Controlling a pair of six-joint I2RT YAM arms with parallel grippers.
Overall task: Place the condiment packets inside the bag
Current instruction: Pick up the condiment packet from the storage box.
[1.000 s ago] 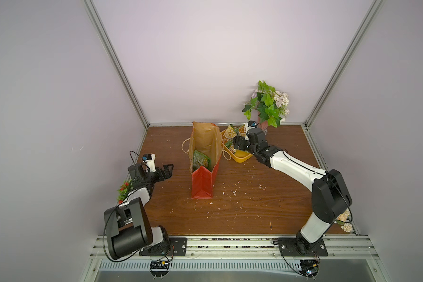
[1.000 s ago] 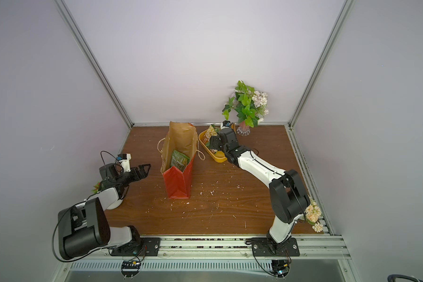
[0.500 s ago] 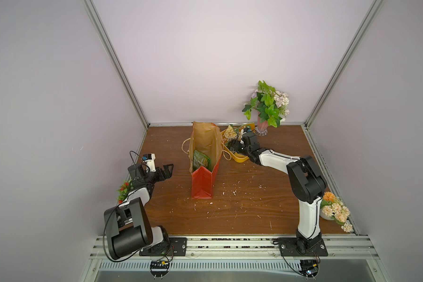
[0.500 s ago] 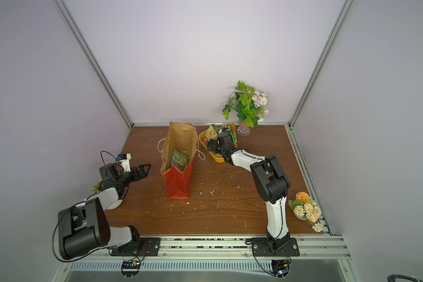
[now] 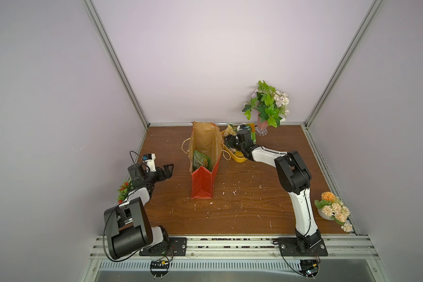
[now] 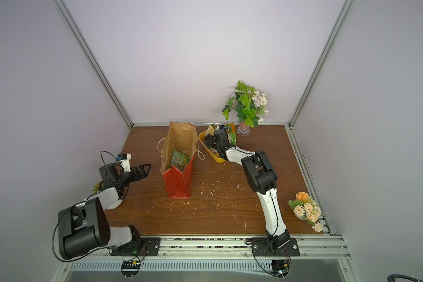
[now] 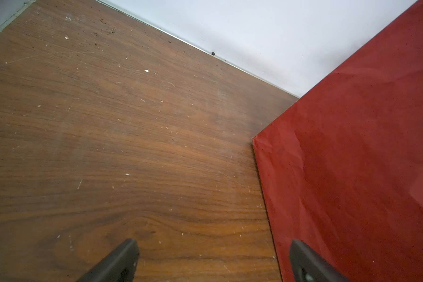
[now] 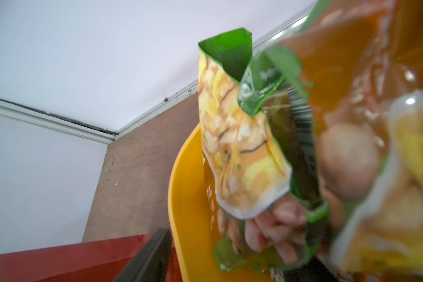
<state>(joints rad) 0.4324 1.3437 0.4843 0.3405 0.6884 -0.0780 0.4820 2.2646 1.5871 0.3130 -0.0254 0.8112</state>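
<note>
One packet in bag; other packets in yellow tray. We see L claw apart, nr bag; R claw at those packets, can't tell if clamped.

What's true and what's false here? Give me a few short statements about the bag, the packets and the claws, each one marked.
The bag stands upright with its mouth open. True.
The bag is empty. False: a green packet is inside it.
The left claw grips the bag. False: it is open, apart from the bag, holding nothing.
The right claw is at the yellow tray, among packets. True.
</note>
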